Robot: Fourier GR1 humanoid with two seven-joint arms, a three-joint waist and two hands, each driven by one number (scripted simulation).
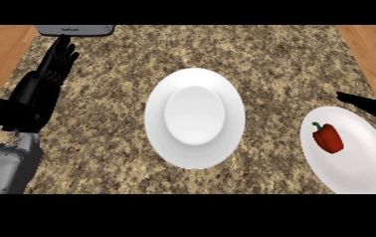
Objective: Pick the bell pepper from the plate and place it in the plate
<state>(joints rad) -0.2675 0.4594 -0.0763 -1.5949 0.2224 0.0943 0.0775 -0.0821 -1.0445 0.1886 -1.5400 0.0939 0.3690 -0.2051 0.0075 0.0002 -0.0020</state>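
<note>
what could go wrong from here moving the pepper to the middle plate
1. The bell pepper lies loose on the right plate, so it may roll or slide as the right hand closes in.
2. That plate runs past the view's right edge and little of the hand shows, so the grasp is hard to check.

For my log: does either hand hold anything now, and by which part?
Nothing is held. The bell pepper lies alone on the right plate. The left hand rests open at the left edge; the right hand barely shows, apart from it.
</note>
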